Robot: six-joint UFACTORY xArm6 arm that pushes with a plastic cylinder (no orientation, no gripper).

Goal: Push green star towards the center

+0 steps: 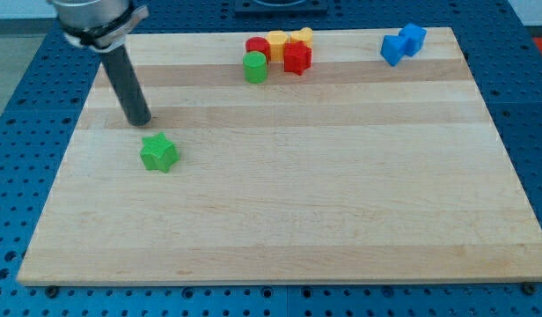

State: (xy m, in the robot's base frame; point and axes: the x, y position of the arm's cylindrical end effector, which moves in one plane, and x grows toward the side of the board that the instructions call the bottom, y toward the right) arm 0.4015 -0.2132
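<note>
The green star (158,153) lies on the wooden board (289,220) at the view's left, a little above mid-height. My tip (139,121) rests on the board just above and slightly left of the star, a small gap apart from it. The dark rod slants up to the view's top left.
A cluster sits at the view's top centre: a green cylinder (255,67), a red cylinder (257,47), a red block (297,59), a yellow block (278,41) and another yellow block (303,35). Two blue blocks (403,44) lie at the top right.
</note>
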